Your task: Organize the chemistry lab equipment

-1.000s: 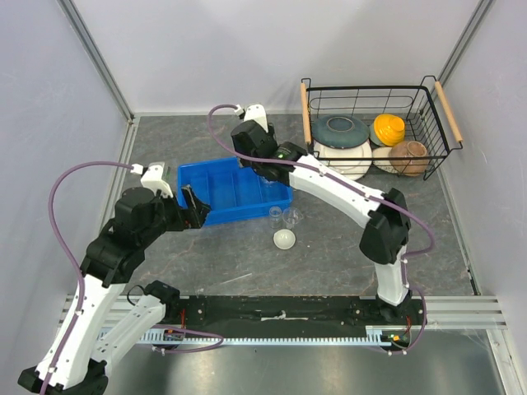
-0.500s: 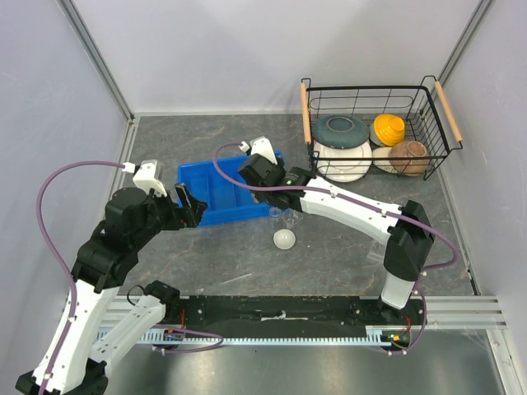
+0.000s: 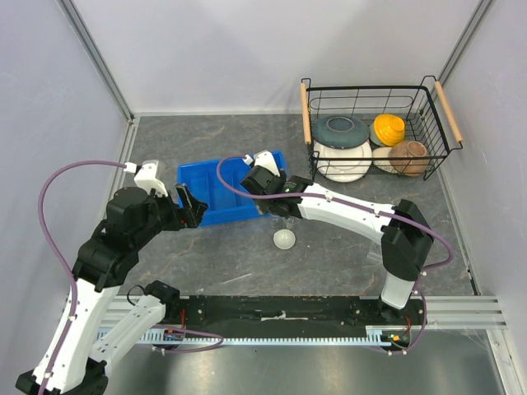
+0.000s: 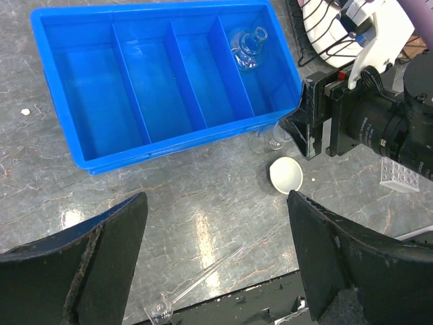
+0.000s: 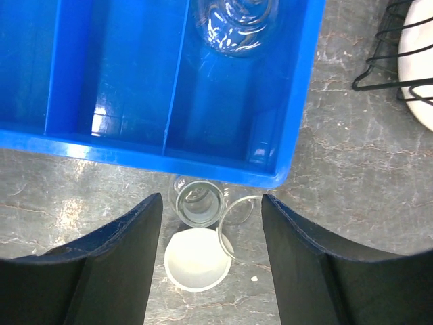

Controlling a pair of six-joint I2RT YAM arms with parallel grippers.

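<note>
Since the earlier frame, the right arm has drawn back from over the far side of the tray toward its near wall, while the left arm has pulled slightly left and paused. The right gripper has its jaws well apart and empty. It hangs above two clear glass beakers, which stand upright and touch or nearly touch just outside the near wall of the blue tray. A white dish sits open side up just beside them on the table. The spread fingers frame the left beaker, which suggests that the step in hand is lining up a descent on it. A wider opening would risk clipping the second beaker or the dish. One glass flask already lies in the end compartment nearest the basket, so sorting appears to have begun, with most of it still to do. The left gripper is also wide and empty, held back over bare table in front of the tray, probably to leave the shared workspace free. A clear tube rack stands on the table beyond the right wrist, and a slender clear tube lies near the table's front edge. The wire basket of crockery stands well apart.
</note>
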